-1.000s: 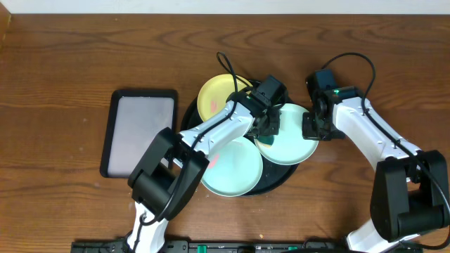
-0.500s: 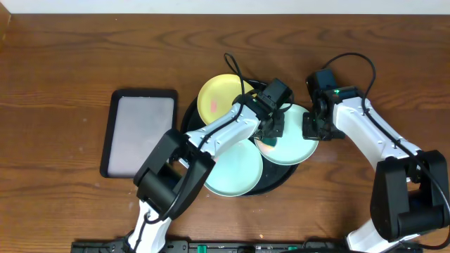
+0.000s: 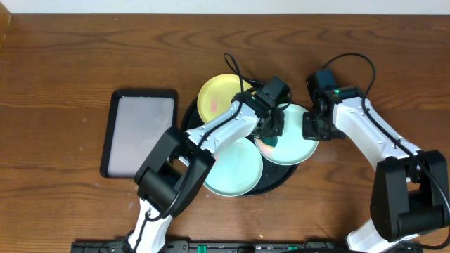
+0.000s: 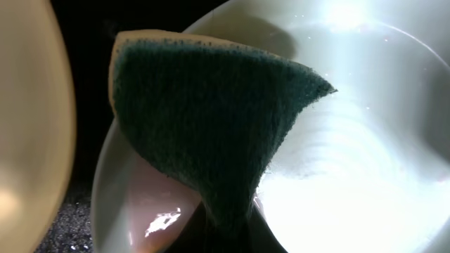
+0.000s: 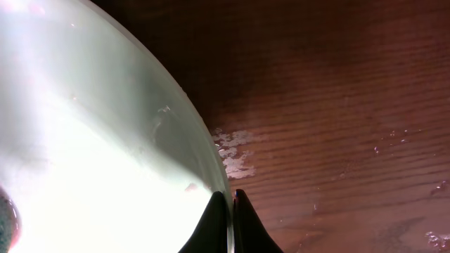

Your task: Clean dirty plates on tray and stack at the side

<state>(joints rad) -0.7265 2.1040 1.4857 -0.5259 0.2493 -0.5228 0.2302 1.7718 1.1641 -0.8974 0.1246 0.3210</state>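
While right end effector (image 5: pixel 230 198) pinches teal plate (image 5: pixel 91 140), left end effector (image 3: pixel 270 129) holds sponge (image 4: pixel 211 105).

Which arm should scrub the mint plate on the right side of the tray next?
Left. The left fingers hold the green sponge over that mint plate; the right fingers are pinched on its rim, steadying it.

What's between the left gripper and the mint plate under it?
A green sponge, clamped in the left gripper, fills the gap to the plate; the left wrist view shows it.
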